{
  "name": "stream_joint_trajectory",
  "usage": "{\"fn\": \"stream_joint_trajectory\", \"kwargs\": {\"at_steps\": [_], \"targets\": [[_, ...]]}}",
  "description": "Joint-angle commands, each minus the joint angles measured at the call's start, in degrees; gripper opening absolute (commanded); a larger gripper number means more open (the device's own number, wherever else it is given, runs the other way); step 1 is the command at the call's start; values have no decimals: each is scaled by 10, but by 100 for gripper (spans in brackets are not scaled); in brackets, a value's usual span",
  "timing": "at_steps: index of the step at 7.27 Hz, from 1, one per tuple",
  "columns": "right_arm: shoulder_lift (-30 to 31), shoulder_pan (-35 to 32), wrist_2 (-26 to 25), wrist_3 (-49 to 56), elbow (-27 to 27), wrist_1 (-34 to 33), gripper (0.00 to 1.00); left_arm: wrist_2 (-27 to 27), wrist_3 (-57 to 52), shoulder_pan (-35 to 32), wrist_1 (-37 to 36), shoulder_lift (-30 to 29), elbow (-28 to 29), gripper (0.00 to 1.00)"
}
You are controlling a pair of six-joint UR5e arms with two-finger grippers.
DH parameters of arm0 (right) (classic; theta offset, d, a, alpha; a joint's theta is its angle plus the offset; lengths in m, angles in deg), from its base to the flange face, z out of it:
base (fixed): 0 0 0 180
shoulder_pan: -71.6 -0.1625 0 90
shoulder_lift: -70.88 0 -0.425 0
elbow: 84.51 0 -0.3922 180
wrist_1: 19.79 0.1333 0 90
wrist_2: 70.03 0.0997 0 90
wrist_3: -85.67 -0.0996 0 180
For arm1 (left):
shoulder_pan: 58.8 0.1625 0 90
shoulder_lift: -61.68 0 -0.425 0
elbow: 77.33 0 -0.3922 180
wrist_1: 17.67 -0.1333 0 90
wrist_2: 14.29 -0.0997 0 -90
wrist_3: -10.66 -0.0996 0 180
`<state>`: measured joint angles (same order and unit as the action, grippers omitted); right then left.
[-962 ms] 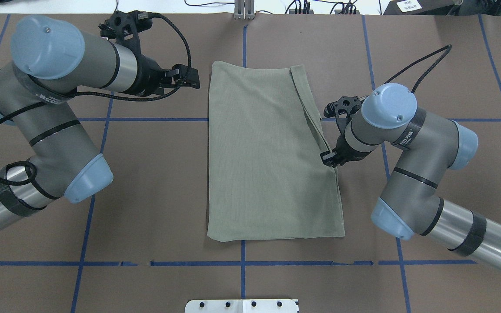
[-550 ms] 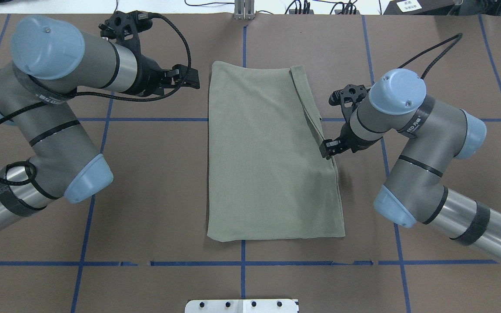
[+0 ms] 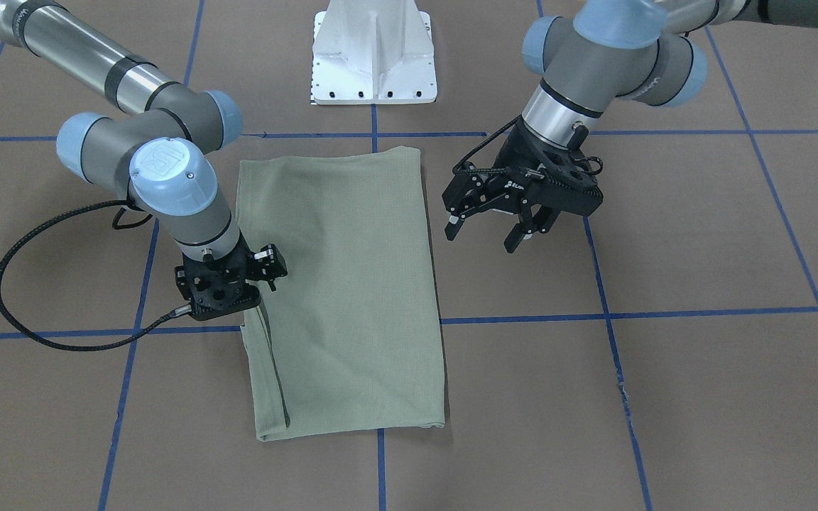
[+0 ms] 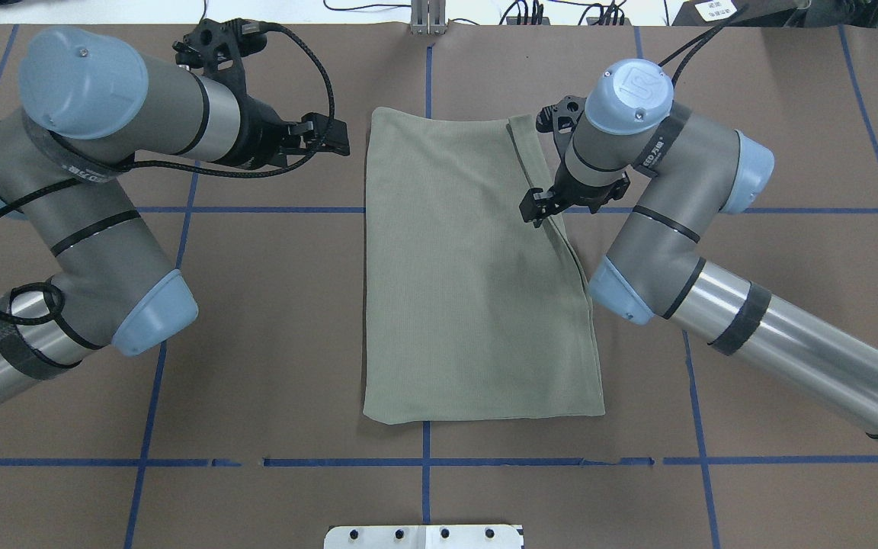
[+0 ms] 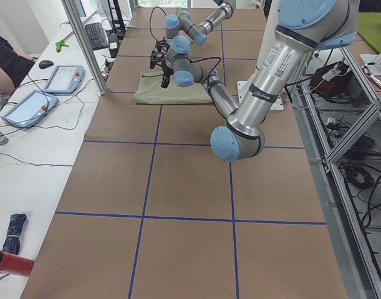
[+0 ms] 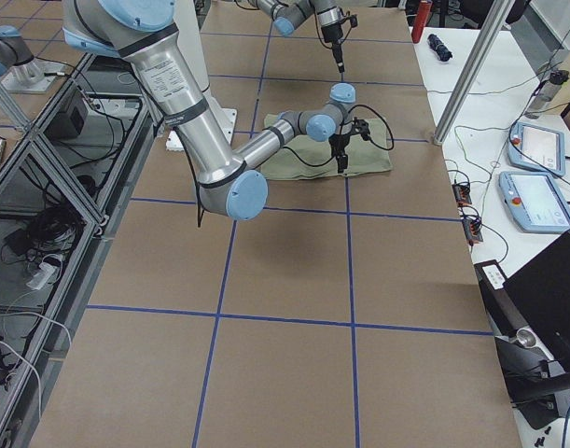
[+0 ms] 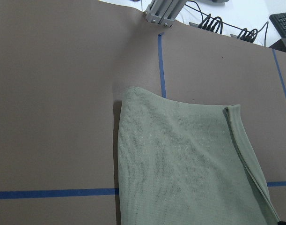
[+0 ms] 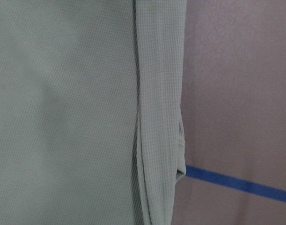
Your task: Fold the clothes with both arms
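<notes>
The sage-green shirt lies flat on the table as a tall folded rectangle, also in the front view. A folded-in sleeve strip runs along its right edge and down the middle of the right wrist view. My right gripper points down over that strip, close above the cloth. It is open. My left gripper is open and empty, held above the table just left of the shirt's far left corner. No tag or logo shows.
The table is brown paper with a blue tape grid. The white pedestal base stands at the robot's side. A metal post stands at the far edge, with cables behind. Operators' tablets lie on a side table.
My right arm has swung from the middle of the shirt's right edge toward the far end and inward, over the sleeve strip. The left arm and the shirt have not moved.
</notes>
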<state>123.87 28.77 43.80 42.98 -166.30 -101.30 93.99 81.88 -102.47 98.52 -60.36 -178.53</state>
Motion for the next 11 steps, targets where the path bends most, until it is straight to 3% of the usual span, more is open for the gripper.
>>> {"fn": "stream_joint_trajectory", "kwargs": {"at_steps": [1, 4, 11], "targets": [[-64, -7, -19, 22, 93, 3, 100, 0, 0, 0, 0, 1, 0, 100], [-74, -7, -18, 31, 127, 5, 100, 0, 0, -1, 1, 0, 1, 100], [-58, -8, -11, 36, 123, 5, 100, 0, -1, -4, 3, -3, 0, 100]]}}
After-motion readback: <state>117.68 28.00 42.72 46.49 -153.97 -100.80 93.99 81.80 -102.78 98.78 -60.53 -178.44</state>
